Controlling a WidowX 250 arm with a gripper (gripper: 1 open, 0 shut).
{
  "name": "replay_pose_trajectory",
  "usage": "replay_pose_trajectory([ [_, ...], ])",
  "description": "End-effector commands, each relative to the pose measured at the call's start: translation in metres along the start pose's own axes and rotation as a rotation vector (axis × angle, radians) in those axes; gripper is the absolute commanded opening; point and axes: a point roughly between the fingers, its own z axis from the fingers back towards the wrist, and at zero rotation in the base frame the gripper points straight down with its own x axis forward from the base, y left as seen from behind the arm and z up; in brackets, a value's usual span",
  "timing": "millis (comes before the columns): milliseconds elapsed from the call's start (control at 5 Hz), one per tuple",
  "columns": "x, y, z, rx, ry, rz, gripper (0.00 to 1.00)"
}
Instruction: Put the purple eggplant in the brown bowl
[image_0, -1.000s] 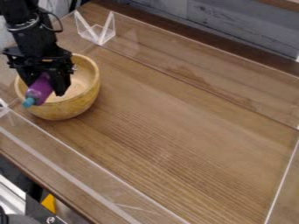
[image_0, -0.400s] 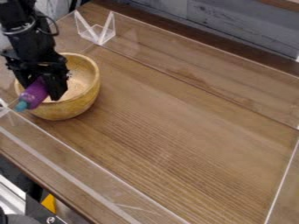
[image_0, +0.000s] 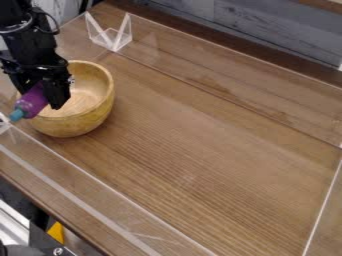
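Where the tabletop (image_0: 201, 140) meets its left edge, the scene is laid out thus:
Gripper (image_0: 40, 90): pointed straight down, clenched on the eggplant (image_0: 27, 103), over the left rim of the bowl (image_0: 83, 100).
Eggplant: held tilted between the black fingers, its teal tip lowest and hanging outside the bowl's left rim; whether it touches the rim cannot be told.
Bowl: set near the far-left corner, its speckled inside seen bare.
Tabletop: enclosed by clear walls (image_0: 241, 75).
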Motion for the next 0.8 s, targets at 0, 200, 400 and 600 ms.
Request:
replay_pose_trajectory([
  [0, 0.004, 0.013, 0.006, 0.038, -0.033, -0.032, 0.0],
  [200, 0.002, 0.021, -0.002, 0.051, -0.028, 0.004, 0.0],
  [400, 0.001, 0.026, -0.009, 0.063, -0.023, 0.04, 0.0],
  [600, -0.001, 0.017, -0.012, 0.072, -0.014, 0.004, 1.0],
])
